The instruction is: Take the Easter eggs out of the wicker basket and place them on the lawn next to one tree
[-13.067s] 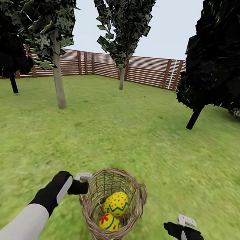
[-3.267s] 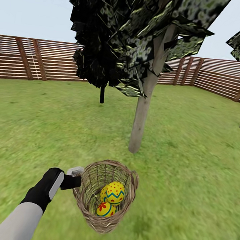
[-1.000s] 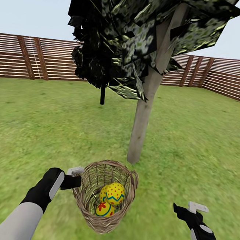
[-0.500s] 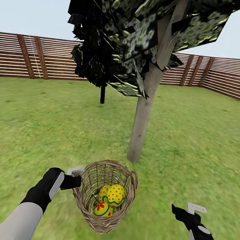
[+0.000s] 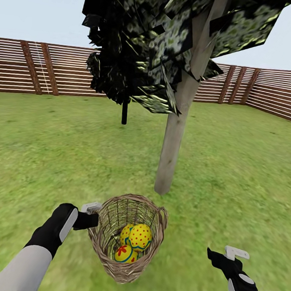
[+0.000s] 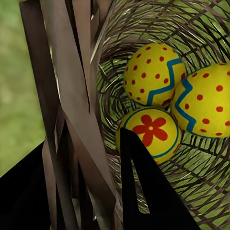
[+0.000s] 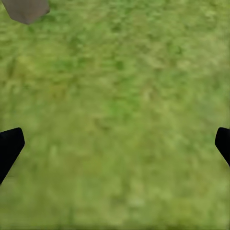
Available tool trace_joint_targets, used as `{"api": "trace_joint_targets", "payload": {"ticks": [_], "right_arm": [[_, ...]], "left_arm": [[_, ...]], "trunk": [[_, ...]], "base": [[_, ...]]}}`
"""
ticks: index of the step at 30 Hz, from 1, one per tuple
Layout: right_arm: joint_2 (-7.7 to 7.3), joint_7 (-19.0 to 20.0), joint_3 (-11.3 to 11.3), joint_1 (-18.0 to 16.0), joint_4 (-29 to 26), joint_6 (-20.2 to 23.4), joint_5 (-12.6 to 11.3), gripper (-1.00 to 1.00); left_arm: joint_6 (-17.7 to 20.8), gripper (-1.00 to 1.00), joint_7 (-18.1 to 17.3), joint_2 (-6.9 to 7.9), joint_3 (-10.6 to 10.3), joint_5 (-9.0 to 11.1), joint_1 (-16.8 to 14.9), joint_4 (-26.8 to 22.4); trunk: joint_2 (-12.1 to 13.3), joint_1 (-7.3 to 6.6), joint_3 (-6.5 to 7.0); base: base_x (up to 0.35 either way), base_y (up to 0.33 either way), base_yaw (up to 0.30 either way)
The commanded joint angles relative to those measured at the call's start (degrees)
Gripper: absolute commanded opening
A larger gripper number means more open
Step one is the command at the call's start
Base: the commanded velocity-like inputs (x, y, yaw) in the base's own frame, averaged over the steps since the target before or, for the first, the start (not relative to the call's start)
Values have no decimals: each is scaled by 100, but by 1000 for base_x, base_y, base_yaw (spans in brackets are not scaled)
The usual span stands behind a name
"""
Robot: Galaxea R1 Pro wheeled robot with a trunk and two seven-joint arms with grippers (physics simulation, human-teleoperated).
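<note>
Gripping the wicker basket (image 5: pixel 127 237) rim, my left gripper (image 5: pixel 92 215) holds it just before the tree (image 5: pixel 172 148); my right gripper (image 5: pixel 234 258) hangs spread wide over lawn (image 5: pixel 249 183). Fence (image 5: pixel 19 67) rings the garden behind. Three Easter eggs (image 6: pixel 165 103) sit inside.

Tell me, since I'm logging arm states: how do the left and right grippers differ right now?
The left gripper is shut on the wicker basket rim, holding it above the lawn; the right gripper is open and empty. The left sits beside the Easter eggs; the right hangs apart over bare grass. Both have black housings.
</note>
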Motion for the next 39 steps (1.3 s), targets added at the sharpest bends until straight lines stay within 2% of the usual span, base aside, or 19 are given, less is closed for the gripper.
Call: {"api": "trace_joint_targets", "payload": {"ticks": [1,23,30,39], "right_arm": [[2,30,-11,-2,-5,32,12,100],[-7,30,-4,-6,152,47,12,100],[-7,30,-4,-9,153,32,12,100],[-3,21,-4,-7,153,32,12,100]], "left_arm": [[36,-100,-19,-6,28,89,-6,-5],[36,-100,-19,-7,21,89,-5,-8],[33,-100,-29,2,28,89,-6,-4],[29,-100,-27,2,28,89,-6,5]], "trunk": [[-44,22,-23],[-927,505,-418],[-927,505,-418],[-927,505,-418]], "base": [[0,0,0],[0,0,0],[27,0,0],[309,0,0]]}}
